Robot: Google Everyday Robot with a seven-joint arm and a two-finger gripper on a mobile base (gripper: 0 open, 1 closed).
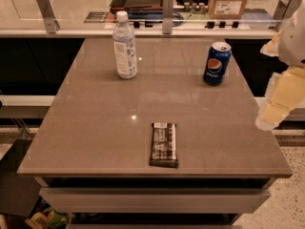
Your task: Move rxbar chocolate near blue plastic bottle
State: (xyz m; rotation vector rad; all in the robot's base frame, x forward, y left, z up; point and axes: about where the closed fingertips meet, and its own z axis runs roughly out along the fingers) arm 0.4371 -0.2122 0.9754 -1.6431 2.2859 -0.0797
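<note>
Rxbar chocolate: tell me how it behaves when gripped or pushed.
The rxbar chocolate lies flat, so it likely slides, not rolls, on the glossy table. Thin, it is probably light, its wrapper crinkly. The gripper hangs beyond the table's right edge.

Pepsi can (217, 63) — upright on table (95, 128)
</note>
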